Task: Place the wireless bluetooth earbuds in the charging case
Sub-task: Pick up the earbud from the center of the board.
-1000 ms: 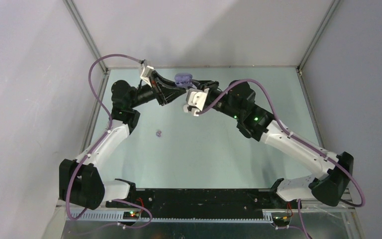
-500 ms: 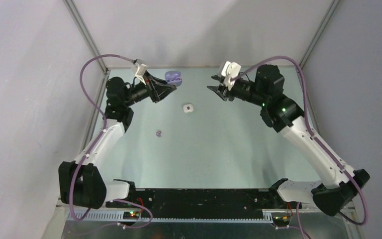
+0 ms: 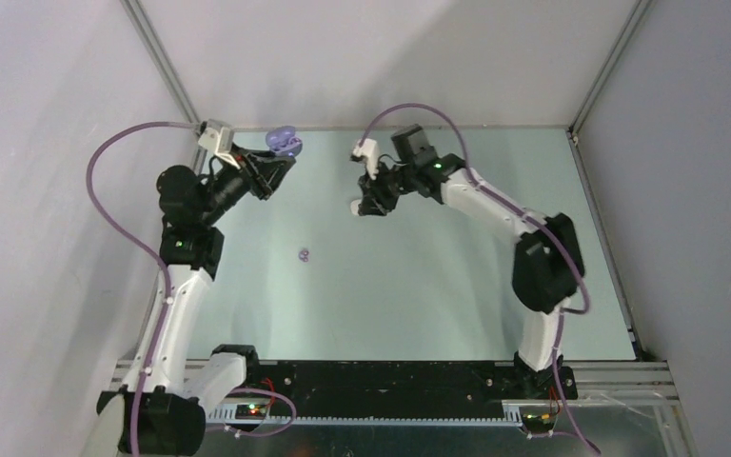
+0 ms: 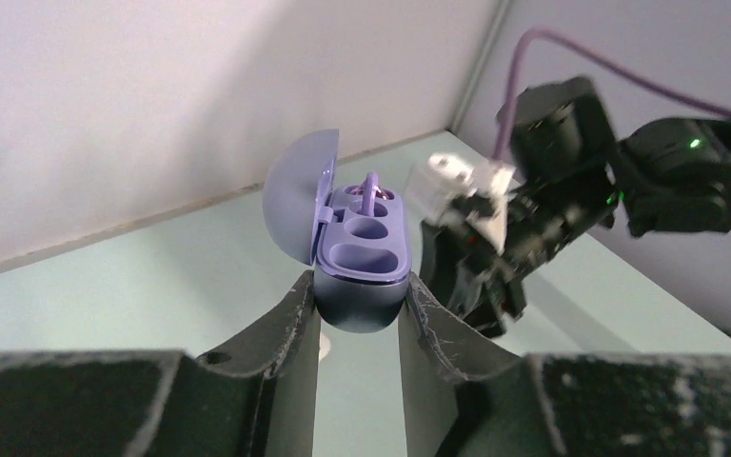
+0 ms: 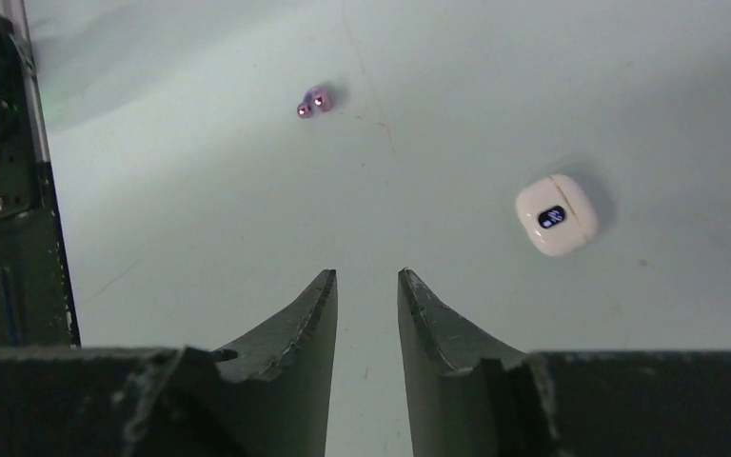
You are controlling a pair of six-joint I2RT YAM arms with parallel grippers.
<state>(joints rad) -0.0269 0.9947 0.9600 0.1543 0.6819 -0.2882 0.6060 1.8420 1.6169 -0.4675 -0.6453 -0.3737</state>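
- Over the table, from the top camera, I saw the left gripper raised near the far left corner. It was clenched on the purple charging case, which was held clear of the surface.
- The right gripper pointed down at the far middle of the table, well apart from the left one. From up there I could not tell how its jaws stood.
- A loose purple earbud lay alone on the table, nearer the bases and between the two arms.
- On the left wrist camera, the two fingers pinched the case's lower body from either side.
- The case's lid stood open, swung to the left. A seated earbud, purple, sat in the well farthest from the lens, and the round well beside it was unfilled.
- The right arm showed blurred behind the case.
- On the right wrist camera, the jaws were slightly parted and gripped nothing, hanging above bare table.
- The loose purple earbud lay far ahead and to the left. A white case, shut, lay off to the right, apart from the fingertips.
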